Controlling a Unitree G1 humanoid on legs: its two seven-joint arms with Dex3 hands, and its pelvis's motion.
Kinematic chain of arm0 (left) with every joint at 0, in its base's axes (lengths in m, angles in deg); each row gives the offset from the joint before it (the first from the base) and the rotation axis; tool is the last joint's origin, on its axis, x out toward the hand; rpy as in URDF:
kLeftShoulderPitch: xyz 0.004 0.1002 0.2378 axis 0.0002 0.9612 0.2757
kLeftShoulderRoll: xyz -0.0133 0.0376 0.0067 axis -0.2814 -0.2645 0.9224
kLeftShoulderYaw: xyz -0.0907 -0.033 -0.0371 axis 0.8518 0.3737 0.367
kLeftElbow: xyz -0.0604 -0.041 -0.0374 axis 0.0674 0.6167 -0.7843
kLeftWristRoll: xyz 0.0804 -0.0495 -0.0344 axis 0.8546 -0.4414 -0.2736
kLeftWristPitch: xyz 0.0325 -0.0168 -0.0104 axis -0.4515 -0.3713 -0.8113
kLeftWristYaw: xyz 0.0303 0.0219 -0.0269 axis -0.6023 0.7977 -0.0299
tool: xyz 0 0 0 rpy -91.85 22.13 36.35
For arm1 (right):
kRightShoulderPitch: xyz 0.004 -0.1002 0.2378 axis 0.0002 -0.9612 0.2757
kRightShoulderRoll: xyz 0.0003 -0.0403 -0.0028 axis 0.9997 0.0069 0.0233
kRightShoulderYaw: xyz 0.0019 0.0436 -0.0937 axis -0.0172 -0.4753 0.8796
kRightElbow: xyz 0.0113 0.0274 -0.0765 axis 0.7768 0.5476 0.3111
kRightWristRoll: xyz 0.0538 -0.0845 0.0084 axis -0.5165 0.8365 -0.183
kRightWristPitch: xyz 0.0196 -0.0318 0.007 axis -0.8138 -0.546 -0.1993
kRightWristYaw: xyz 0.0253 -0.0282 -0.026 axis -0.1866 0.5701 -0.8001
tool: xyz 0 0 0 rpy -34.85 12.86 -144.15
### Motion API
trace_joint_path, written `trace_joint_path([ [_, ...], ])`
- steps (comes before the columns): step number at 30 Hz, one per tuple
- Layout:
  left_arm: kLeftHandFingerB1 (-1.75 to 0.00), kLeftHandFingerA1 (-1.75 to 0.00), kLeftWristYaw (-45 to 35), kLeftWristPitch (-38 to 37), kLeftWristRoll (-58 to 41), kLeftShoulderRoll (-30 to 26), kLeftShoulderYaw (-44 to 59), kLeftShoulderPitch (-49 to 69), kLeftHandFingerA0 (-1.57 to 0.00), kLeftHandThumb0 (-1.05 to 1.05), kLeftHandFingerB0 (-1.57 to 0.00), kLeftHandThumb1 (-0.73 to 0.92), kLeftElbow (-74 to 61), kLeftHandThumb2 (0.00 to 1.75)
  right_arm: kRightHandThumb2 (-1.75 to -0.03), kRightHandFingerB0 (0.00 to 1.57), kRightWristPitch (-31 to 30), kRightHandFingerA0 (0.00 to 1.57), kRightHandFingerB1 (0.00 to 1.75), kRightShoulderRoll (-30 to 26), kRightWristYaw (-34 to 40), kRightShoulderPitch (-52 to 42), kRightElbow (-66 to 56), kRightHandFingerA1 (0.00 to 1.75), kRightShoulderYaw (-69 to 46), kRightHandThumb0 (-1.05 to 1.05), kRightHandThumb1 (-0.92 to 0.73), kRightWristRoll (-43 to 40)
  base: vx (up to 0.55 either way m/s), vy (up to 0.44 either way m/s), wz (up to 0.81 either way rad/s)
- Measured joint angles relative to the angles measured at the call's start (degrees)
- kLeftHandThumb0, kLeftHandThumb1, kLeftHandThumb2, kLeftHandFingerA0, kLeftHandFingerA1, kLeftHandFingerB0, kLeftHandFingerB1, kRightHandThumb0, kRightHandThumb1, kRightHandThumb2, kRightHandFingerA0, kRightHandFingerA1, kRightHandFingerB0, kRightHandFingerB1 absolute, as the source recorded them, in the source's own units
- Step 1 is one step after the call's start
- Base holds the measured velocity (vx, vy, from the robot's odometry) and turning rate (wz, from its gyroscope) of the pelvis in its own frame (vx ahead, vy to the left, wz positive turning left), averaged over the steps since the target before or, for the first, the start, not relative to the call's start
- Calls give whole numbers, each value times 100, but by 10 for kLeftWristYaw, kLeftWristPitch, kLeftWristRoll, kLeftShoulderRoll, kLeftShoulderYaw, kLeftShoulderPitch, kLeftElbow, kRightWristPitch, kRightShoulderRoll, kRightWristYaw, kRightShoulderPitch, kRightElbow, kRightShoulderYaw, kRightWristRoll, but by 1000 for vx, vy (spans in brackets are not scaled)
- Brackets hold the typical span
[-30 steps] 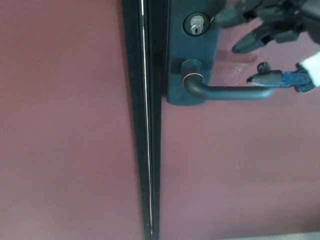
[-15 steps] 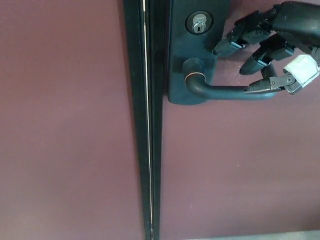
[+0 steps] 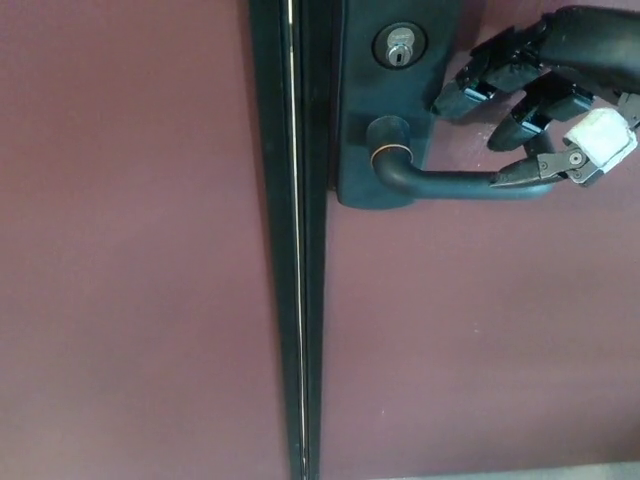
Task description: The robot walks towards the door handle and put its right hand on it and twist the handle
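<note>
The right hand (image 3: pixel 540 90) comes in from the upper right corner and its fingers are spread apart, holding nothing. Two black fingers (image 3: pixel 470 85) point down-left above the handle (image 3: pixel 450 183), apart from it, and the thumb tip lies on the top of the handle's free end; whether it presses there I cannot tell. A white piece sits on the hand near the thumb.

The handle is a dark lever that stands level. It starts at a round hub on the plate (image 3: pixel 395 120) and runs to the right. The keyhole (image 3: pixel 399 46) is in the plate above the hub. Under the lever there is only bare door (image 3: pixel 480 330), so the room below it is free. Above it the space is narrow, taken by the fingers.

Left of the plate a dark vertical strip (image 3: pixel 295 250) with a thin bright line runs from top to bottom. The door surface is flat and dull red-brown on both sides of the strip. A grey band of floor (image 3: pixel 560 472) shows at the bottom right edge.
</note>
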Motion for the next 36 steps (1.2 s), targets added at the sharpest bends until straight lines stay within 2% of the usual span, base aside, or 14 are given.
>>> trace_joint_path([
  [22, -65, -74, -3, -7, 3, 0, 0, 2, -62, -32, -42, 45, 0, 60, -56, 45, 2, 49, 36, 29, -54, 2, -3, 40, 35, -55, -47, 83, 0, 0, 0],
  [23, -65, -74, -3, -7, 3, 0, 0, 2, -62, -31, -42, 45, 0, 60, -77, 38, 4, 45, 46, 29, -56, 2, -1, 51, 35, -57, -40, 86, 0, 0, 0],
  [25, -65, -74, -3, -7, 3, 0, 0, 2, -62, -31, -42, 45, 0, 60, -77, 38, 7, 45, 46, 31, -64, 7, 6, 51, 44, -57, -40, 95, 0, 0, 0],
  [31, -65, -74, -4, -8, 3, 0, 1, 4, -63, -31, -42, 45, 0, 60, -77, 42, 18, 43, 47, 47, -85, 24, 36, 50, 69, -59, -41, 119, 0, 0, 0],
  [32, -65, -75, -4, -8, 3, 0, 1, 4, -62, -31, -43, 45, 0, 60, -55, 50, 20, 50, 37, 49, -88, 25, 39, 40, 70, -55, -49, 123, 0, 0, 0],
  [36, -65, -75, -4, -8, 3, 0, 7, 6, -62, -31, -43, 45, 1, 60, -55, 50, 28, 50, 37, 58, -99, 32, 55, 40, 80, -55, -49, 140, 0, 0, 0],
])
